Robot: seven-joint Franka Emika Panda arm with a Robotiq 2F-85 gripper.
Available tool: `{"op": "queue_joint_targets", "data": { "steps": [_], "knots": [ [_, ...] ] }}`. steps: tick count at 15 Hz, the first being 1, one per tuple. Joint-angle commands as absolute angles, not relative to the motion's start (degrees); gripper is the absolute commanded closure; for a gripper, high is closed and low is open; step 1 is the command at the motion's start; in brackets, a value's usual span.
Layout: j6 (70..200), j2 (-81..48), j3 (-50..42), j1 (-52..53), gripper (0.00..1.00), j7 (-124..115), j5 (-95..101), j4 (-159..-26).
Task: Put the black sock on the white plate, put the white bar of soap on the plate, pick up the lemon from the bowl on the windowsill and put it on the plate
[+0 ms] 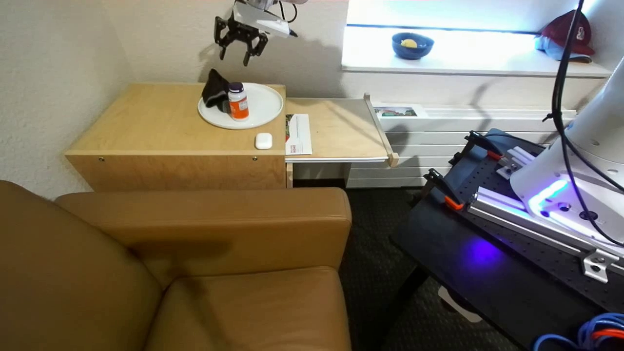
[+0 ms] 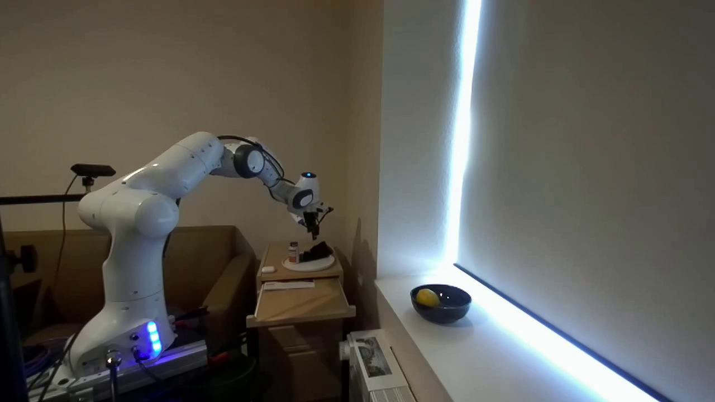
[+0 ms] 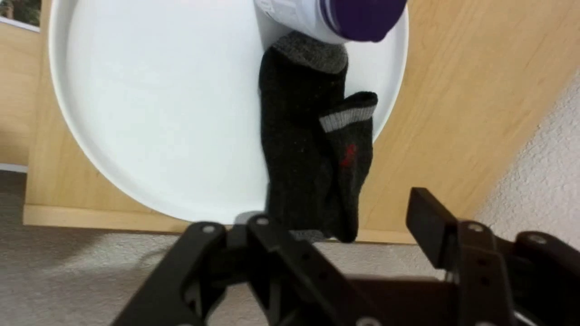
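The sock is found on the plate, right of centre in the wrist view, with its lower end reaching across the rim in that frame. The gripper, at the upper left in an exterior view, is seen clear above it, jaws spread, with nothing between them. Placement of the sock is judged complete.

The soap is judged to be next: a small white rounded block, so taken, is noted just below the plate in that frame. The bottle standing on the plate would have to be cleared, and a low grip taken on the block's sides. The lemon is seen in the bowl on the windowsill, upper right; that step is not yet done.

Lettering on the bottle's orange label is too small to be read. A red mark is noted on the sock beside a grey band; no letters can be made out. Print on the leaflet, near centre, and the emblem on the cap, upper right, are likewise unreadable.
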State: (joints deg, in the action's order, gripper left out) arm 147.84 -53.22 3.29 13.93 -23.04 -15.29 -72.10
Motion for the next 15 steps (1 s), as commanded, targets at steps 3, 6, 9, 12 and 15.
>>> {"op": "queue_joint_targets", "data": {
  "steps": [3, 6, 9, 12, 15],
  "knots": [
    [132.66, -36.23, 5.64, 9.02, 0.0, -20.7, -16.44, -83.34],
    [120.63, -27.36, 4.89, 7.65, 0.0, -20.24, -15.83, -90.66],
    [110.31, -19.98, 4.38, 6.61, 0.0, -18.49, -15.6, -98.75],
    [115.05, -13.96, 4.2, 3.69, 0.0, -15.12, -22.73, -106.34],
    [112.85, -16.4, 3.87, 4.65, 0.0, -16.55, -21.0, -102.76]
  ]
}}
